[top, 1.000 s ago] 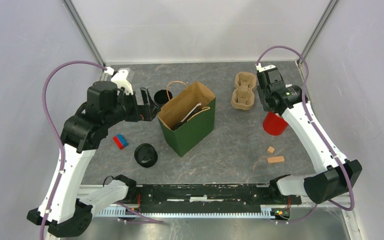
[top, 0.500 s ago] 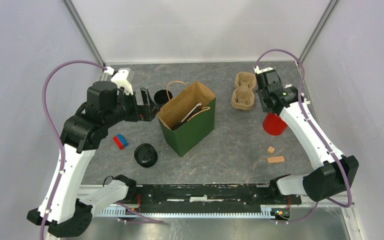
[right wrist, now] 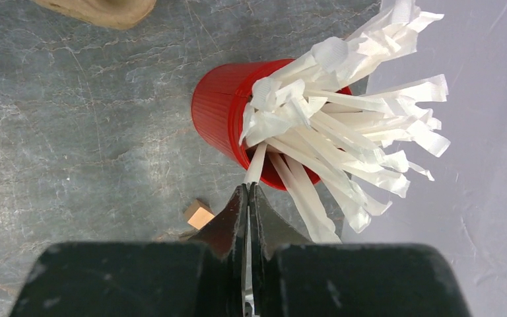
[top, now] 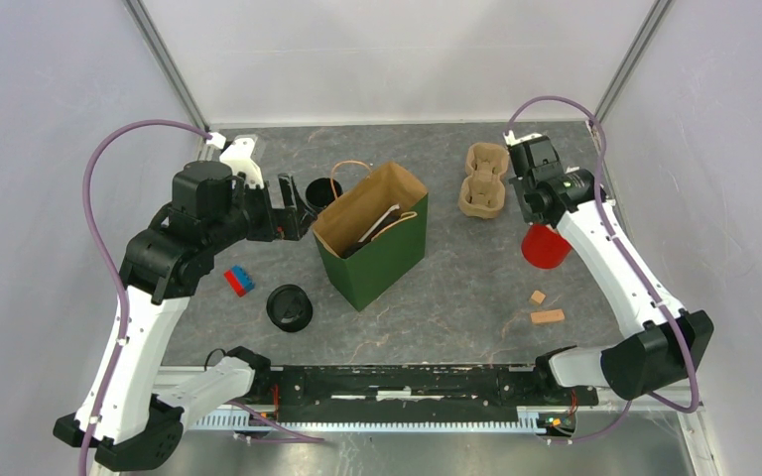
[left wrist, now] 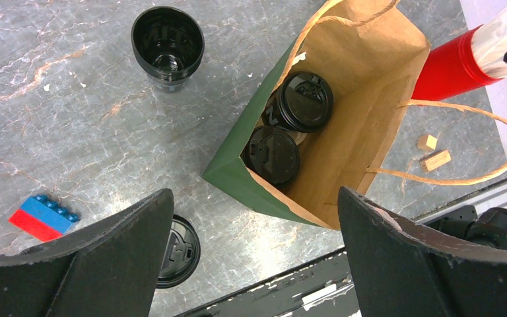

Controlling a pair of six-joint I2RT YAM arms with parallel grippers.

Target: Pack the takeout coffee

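The green paper bag (top: 372, 238) stands open mid-table. In the left wrist view it holds two lidded black coffee cups (left wrist: 304, 99) (left wrist: 272, 153). A third black cup (top: 319, 191) (left wrist: 167, 45) stands open, without a lid, behind and left of the bag. A loose black lid (top: 289, 307) (left wrist: 175, 251) lies in front and left of the bag. My left gripper (top: 293, 206) (left wrist: 254, 198) is open and empty, raised beside the open cup. My right gripper (top: 538, 216) (right wrist: 249, 188) is shut on a white packet (right wrist: 256, 168) sticking out of the red cup (top: 546, 248) (right wrist: 221, 115).
A tan pulp cup carrier (top: 484, 180) lies at the back right, next to the right wrist. A red and blue brick (top: 239, 281) lies left of the lid. Two small wooden blocks (top: 547, 316) (top: 537, 297) lie at the front right. Walls close in left, right and behind.
The right wrist has shifted slightly to the left above the red cup. The left arm, the bag and the cups have not moved.
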